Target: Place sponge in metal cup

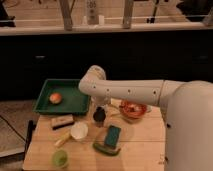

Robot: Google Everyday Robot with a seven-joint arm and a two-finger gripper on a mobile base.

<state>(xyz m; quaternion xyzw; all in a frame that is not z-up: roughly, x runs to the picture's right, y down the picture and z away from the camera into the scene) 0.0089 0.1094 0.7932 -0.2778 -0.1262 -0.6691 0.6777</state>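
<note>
Above the tabletop (145,146) hangs the hand (99,116) — sponge (112,136) just beside it, apart.

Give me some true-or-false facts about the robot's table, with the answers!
1. The sponge lies down, apart from the pincer. True.
2. The pincer hangs between the green tray and the orange bowl. True.
3. The green tray is empty. False: a round orange fruit lies in it.
4. The orange bowl stands left of the tray. False: it stands to the tray's right.
</note>
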